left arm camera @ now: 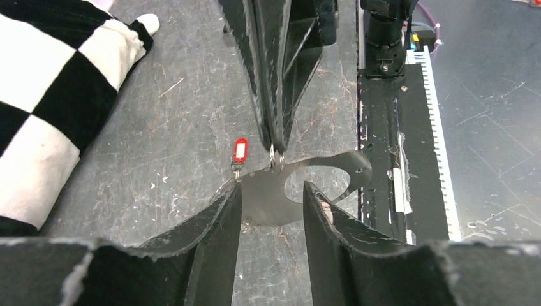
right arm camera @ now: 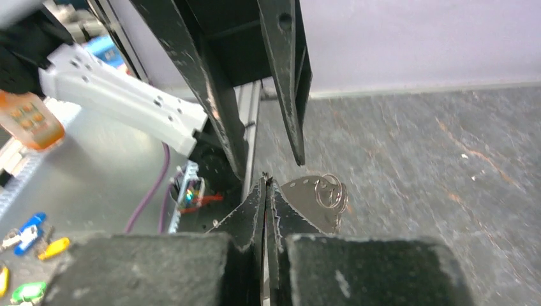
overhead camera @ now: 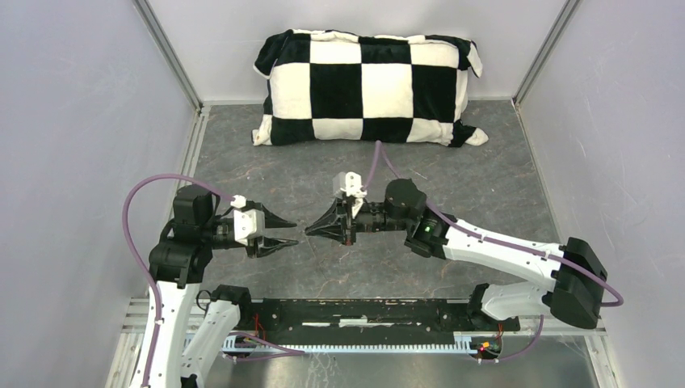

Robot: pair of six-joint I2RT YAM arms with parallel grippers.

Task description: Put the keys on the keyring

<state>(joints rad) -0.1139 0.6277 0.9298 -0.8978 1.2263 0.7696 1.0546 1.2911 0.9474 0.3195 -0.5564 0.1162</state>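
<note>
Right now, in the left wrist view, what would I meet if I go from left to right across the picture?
Checkered pillow → red key → tip of the shut right tool → black mounting rail → white toothed strip. The keyring's flat metal plate overlaps several of these, so I leave it out.

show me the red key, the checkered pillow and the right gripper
red key (left arm camera: 240, 150), left wrist view, on its red plastic tag
checkered pillow (overhead camera: 386, 89), top external view, on the middle white square
right gripper (right arm camera: 268, 186), right wrist view, between its shut fingertips
</note>
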